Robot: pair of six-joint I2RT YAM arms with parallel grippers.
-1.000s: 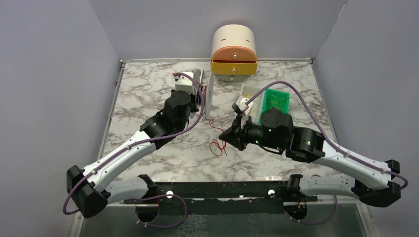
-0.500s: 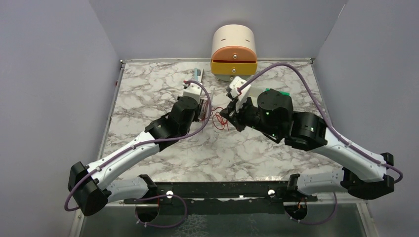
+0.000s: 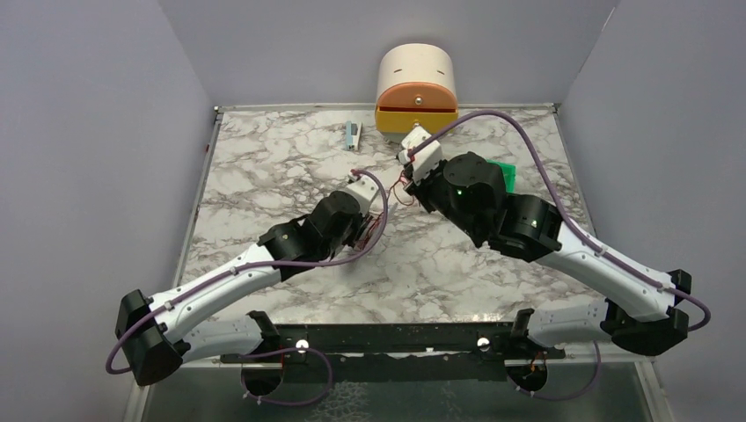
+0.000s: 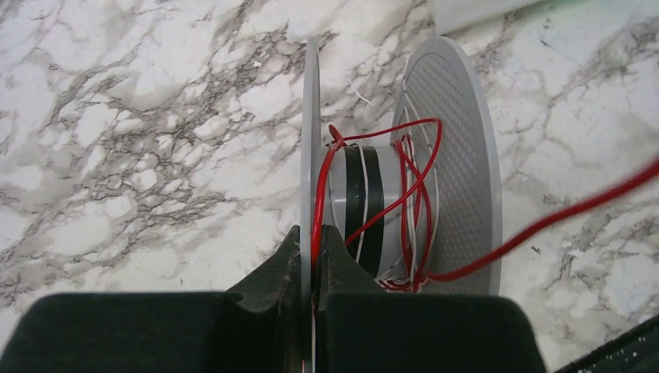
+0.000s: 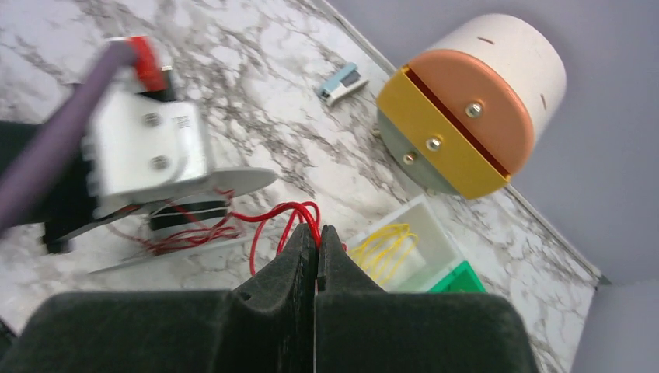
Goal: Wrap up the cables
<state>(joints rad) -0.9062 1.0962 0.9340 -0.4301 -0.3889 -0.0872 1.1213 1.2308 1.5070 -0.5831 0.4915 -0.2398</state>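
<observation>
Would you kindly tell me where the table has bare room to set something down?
Bare marble lies in the far-left corner, between the table edge and the blue clip, and in the near middle between the left arm and right arm. Crowded: around the spool, red cables and white tray.

You have bright, even light from above — only soft shadows fall on the table (image 3: 264,167). In your right wrist view the white block (image 5: 148,151) is smeared with motion; in the left, the near cable (image 4: 559,221) runs blurred.
</observation>
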